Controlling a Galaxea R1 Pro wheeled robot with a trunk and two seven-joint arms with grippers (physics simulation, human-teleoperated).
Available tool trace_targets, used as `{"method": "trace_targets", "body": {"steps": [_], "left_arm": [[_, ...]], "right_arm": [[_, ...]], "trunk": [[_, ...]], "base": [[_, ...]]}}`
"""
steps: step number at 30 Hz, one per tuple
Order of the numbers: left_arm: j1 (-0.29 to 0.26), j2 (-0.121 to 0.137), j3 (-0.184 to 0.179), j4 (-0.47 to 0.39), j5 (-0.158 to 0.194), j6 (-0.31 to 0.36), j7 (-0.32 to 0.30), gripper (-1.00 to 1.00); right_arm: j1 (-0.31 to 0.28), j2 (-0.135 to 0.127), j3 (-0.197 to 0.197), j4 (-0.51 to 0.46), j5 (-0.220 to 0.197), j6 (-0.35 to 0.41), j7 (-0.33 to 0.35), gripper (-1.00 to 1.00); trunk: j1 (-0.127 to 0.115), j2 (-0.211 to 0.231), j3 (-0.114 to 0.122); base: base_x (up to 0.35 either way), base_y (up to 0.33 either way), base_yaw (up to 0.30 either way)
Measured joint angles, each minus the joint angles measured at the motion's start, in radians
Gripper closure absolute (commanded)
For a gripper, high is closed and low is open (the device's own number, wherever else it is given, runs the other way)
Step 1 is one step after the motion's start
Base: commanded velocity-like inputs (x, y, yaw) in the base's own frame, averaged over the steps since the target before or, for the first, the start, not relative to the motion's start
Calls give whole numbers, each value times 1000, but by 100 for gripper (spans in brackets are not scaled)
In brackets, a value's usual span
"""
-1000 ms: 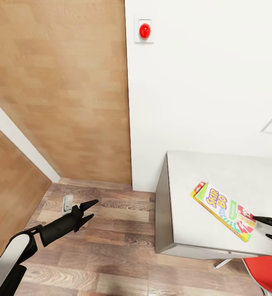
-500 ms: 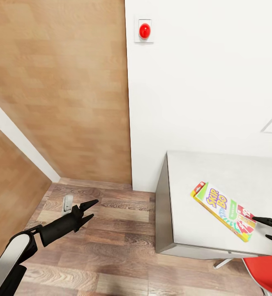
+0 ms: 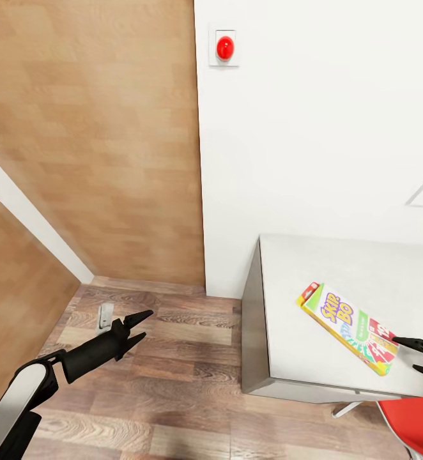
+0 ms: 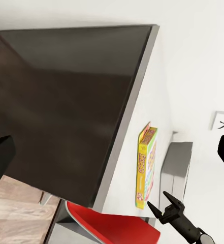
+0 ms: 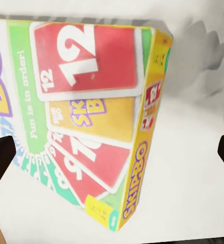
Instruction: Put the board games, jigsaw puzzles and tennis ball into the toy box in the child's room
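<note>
1. Presently, the board game (image 3: pixel 347 327) (a yellow, green and red "Skip-Bo" box) lies flat on the pale table (image 3: pixel 314 364), near the front edge and toward the corner.
2. Its long axis runs diagonally: one short end points toward the wall, the other toward the right gripper (image 3: pixel 420 356).
3. The right gripper hovers just beside that near end with its fingers spread apart, apparently lined up to straddle the box.
4. The left gripper (image 3: pixel 140 324) hangs over the wood floor (image 3: pixel 173 383), fingers parted, holding nothing, well clear of the table.
</note>
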Motion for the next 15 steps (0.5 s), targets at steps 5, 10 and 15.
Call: {"method": "trace_targets", "body": {"steps": [5,10,15], "left_arm": [[0,0,0,0,0,0,1,-100],[0,0,0,0,0,0,0,-100],[0,0,0,0,0,0,0,-100]], "right_arm": [[0,1,0,0,2,0,0,-100],[0,2,0,1,3,0,-1,-100],[0,4,1,1,8,0,-1,-100]], "trunk": [[0,0,0],[0,0,0],[0,0,0]], "base": [[0,0,0],[0,0,0],[0,0,0]]}}
